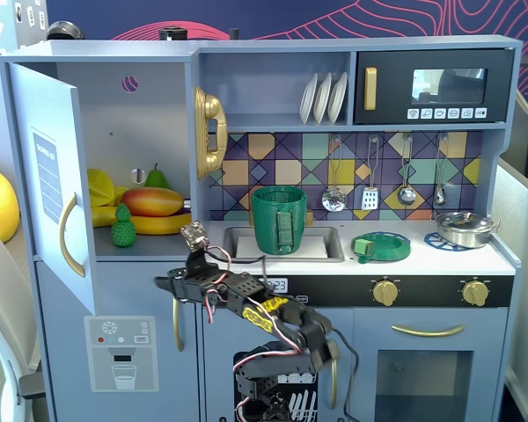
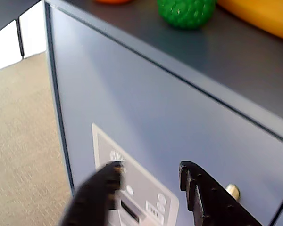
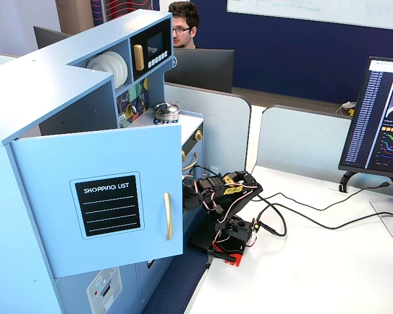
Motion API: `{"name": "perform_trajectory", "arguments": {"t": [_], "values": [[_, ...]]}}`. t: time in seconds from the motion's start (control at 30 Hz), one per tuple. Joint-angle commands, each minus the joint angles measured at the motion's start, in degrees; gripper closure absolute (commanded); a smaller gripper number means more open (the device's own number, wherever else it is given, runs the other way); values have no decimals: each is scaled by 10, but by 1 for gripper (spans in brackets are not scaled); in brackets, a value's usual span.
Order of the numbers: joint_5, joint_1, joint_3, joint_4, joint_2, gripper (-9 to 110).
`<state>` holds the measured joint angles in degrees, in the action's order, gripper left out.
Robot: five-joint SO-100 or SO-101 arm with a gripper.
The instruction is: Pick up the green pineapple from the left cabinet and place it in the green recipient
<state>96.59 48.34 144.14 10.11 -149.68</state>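
The pale blue-grey fridge cabinet [image 1: 123,167] stands open; its door label [image 3: 109,205] reads "SHOPPING LIST". The small bumpy green toy pineapple [image 1: 123,228] sits on its shelf beside a mango. The black gripper [image 2: 148,176], jaws apart and empty, hovers below. The dark-green plastic pot [image 1: 279,219] stands in the sink.

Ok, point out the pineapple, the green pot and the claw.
pineapple [image 1: 123,228]: fixed view, bumpy body
green pot [image 1: 268,220]: fixed view, wall left of handle strap
claw [image 2: 148,176]: wrist view, gap between open fingertips
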Motion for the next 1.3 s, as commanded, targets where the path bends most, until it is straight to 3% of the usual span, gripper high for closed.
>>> {"name": "perform_trajectory", "arguments": {"t": [0.0, 0.37, 0.83, 1.27], "values": [[-23, -1, -66, -95, 64, 78], [-94, -29, -172, -205, 201, 54], [-65, -58, -298, -249, 362, 45], [-26, -73, -412, -245, 488, 47]]}}
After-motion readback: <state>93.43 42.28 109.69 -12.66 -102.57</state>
